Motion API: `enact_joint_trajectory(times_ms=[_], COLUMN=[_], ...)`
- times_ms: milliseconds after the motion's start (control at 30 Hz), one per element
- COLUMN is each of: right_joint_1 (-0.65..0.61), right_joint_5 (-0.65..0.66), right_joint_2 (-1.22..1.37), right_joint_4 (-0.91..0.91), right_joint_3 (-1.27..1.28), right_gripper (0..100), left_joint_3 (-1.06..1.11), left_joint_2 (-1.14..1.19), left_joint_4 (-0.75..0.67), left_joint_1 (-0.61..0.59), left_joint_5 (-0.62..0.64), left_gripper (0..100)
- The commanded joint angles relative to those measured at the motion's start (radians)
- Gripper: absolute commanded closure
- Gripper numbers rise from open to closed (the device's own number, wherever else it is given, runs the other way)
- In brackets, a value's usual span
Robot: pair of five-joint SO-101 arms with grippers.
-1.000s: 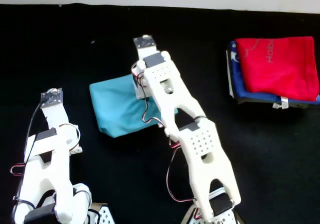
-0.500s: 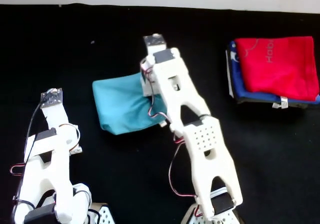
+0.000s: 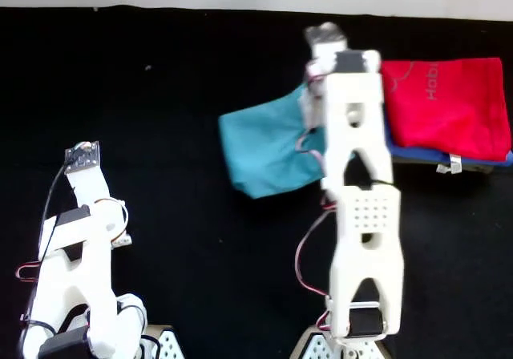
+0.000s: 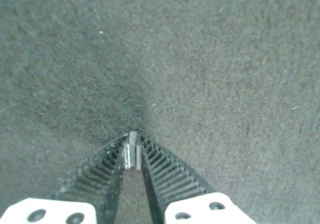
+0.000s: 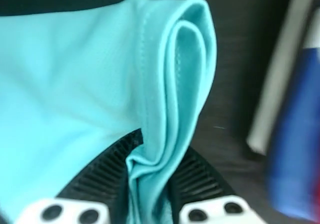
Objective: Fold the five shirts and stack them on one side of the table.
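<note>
A folded teal shirt (image 3: 268, 151) lies in the middle of the black table, its right edge pinched by my right gripper (image 3: 314, 106). In the right wrist view the teal shirt (image 5: 85, 79) folds between the ribbed fingers (image 5: 107, 166), with my right gripper (image 5: 147, 171) shut on it. A stack with a red shirt (image 3: 449, 106) on top of a blue shirt (image 3: 417, 155) sits at the right side, just beyond the gripper. My left gripper (image 3: 82, 156) rests at the left over bare cloth; in its wrist view my left gripper (image 4: 132, 151) is shut on nothing.
The black table cloth (image 3: 160, 70) covers the whole surface. The stack's blue and white edges (image 5: 290, 134) appear close beside the held shirt. A pale wall runs along the far edge.
My right arm has swung to the right, dragging the teal shirt with it toward the stack. The left arm has stayed put.
</note>
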Motion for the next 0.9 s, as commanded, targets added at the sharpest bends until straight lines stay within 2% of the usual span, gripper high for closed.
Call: enact_joint_trajectory(times_ms=[0, 233, 433, 700, 867], right_joint_1=[0.079, 0.14, 0.231, 0.375, 0.39], right_joint_5=[0.098, 0.166, 0.241, 0.301, 0.345], right_joint_2=[-0.205, -0.39, -0.426, -0.163, -0.038], right_joint_4=[0.015, 0.015, 0.012, -0.093, -0.117], right_joint_3=[0.028, 0.033, 0.042, 0.033, 0.031], right_gripper=[99.2, 99.2, 99.2, 99.2, 99.2], left_joint_3=[0.001, 0.001, 0.001, 0.001, 0.001], left_joint_2=[0.002, 0.002, 0.002, 0.002, 0.002], left_joint_4=[-0.021, -0.021, -0.021, -0.021, -0.021], left_joint_1=[0.004, 0.004, 0.004, 0.004, 0.004], left_joint_5=[-0.003, -0.003, -0.003, -0.003, -0.003], left_gripper=[99, 99, 99, 99, 99])
